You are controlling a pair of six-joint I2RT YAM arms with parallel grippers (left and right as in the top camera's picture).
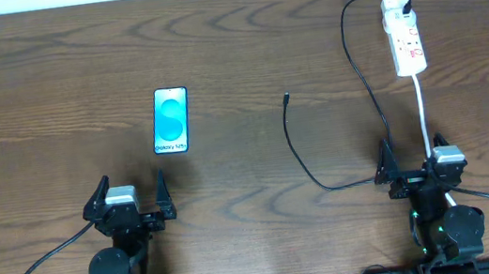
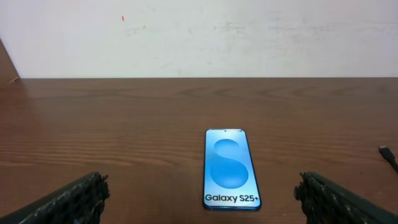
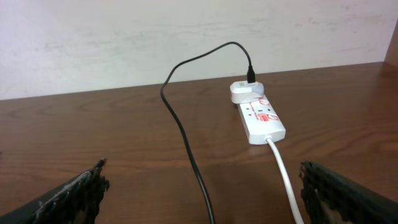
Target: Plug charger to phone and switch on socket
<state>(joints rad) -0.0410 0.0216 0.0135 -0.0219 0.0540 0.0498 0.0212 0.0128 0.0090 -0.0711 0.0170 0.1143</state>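
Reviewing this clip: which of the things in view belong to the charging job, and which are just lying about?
Belong to the job:
- phone, screen up
- charger cable, its plug tip lying loose on the wood
- socket strip with red switches

Just there:
- white cord running from the strip
- table

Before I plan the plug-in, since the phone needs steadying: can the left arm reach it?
Probably yes: the phone lies flat just ahead of the open left gripper, with nothing between them or on it.
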